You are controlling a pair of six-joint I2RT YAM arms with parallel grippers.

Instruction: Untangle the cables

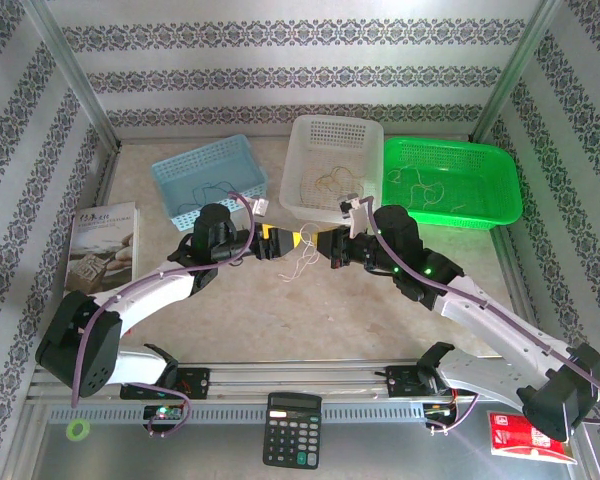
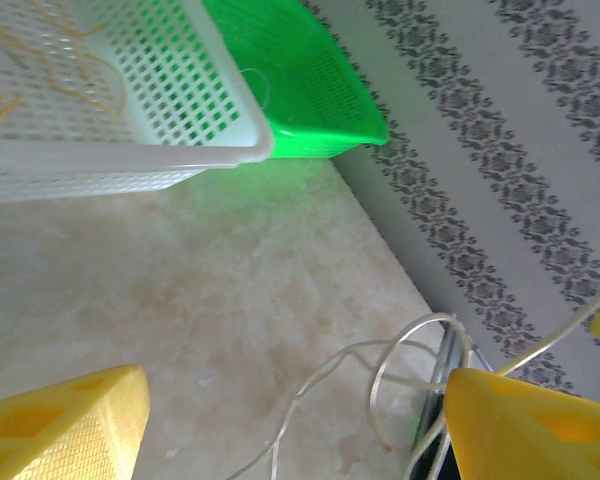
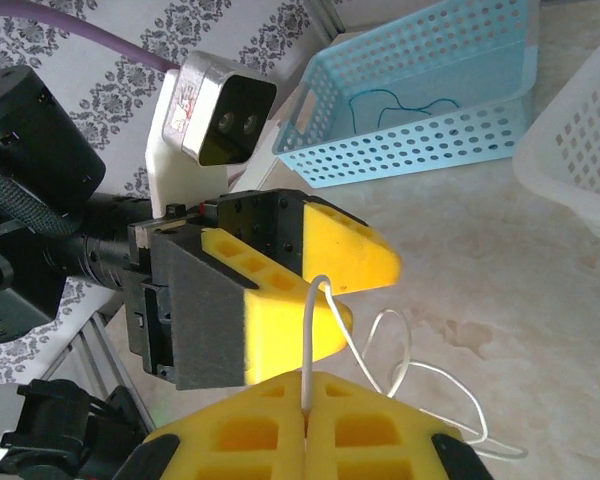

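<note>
While a whitish cable is clamped by the right pincer, left pincer spread, blue wire is kept in a blue basket.

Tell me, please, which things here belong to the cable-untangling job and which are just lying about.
Job: loose white cable; blue cable in blue basket; yellowish cables in white basket; whitish cables in green basket.
Lying about: book; calculator; red packet; green ring.
</note>
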